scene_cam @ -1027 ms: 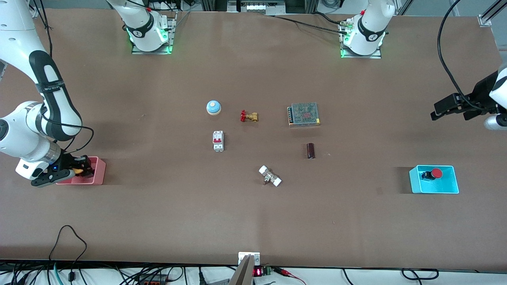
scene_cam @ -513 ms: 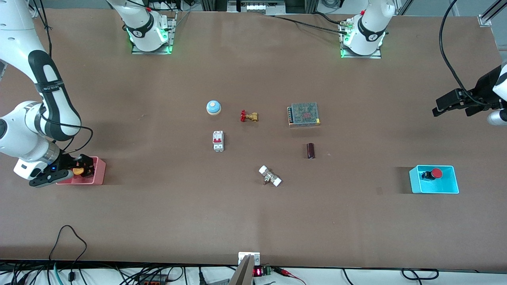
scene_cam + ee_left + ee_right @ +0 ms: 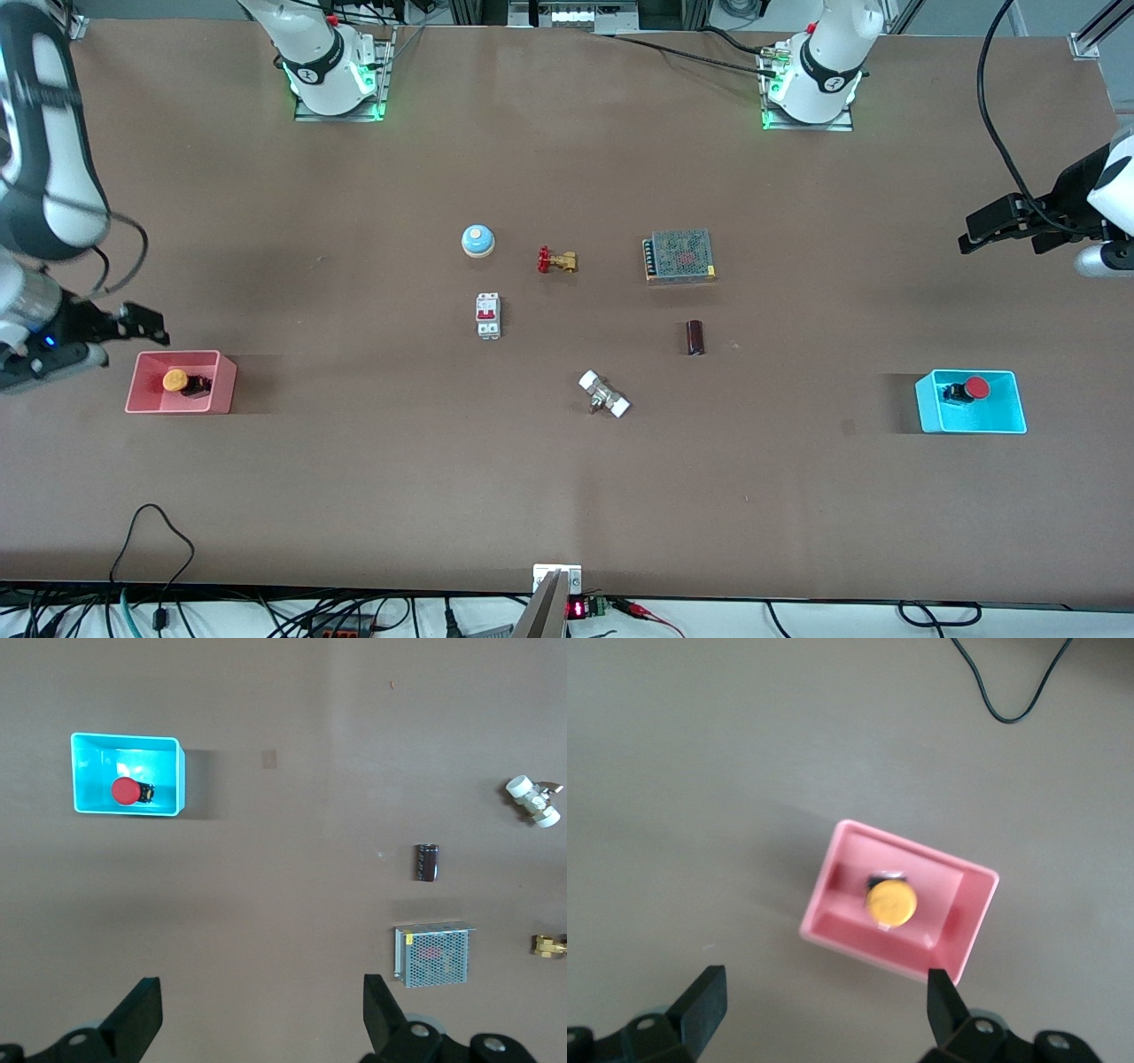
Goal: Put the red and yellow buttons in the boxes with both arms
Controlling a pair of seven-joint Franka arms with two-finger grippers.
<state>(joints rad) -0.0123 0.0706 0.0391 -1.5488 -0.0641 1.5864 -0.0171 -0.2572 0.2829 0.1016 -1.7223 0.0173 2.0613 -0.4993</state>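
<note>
- The yellow button lies inside the pink box at the right arm's end of the surface; the red button lies inside the cyan box at the left arm's end. Both placements look done.
- The right tool hangs above bare surface just beside the pink box, fingers spread wide and holding nothing (the right wrist view shows the box framed between them).
- The left tool is up over the surface well apart from the cyan box, also wide open and empty.
- Risk, as I judge it: a low sweep by the right arm could clip the thin pink wall and tip the box, spilling the button; rising first would avoid that.
- The pink box sits well in from the surface's end, so a nudge outward leaves ample margin.
- The middle cluster (bell, valve, breaker) is well apart from both boxes, with open room between for either arm.
</note>
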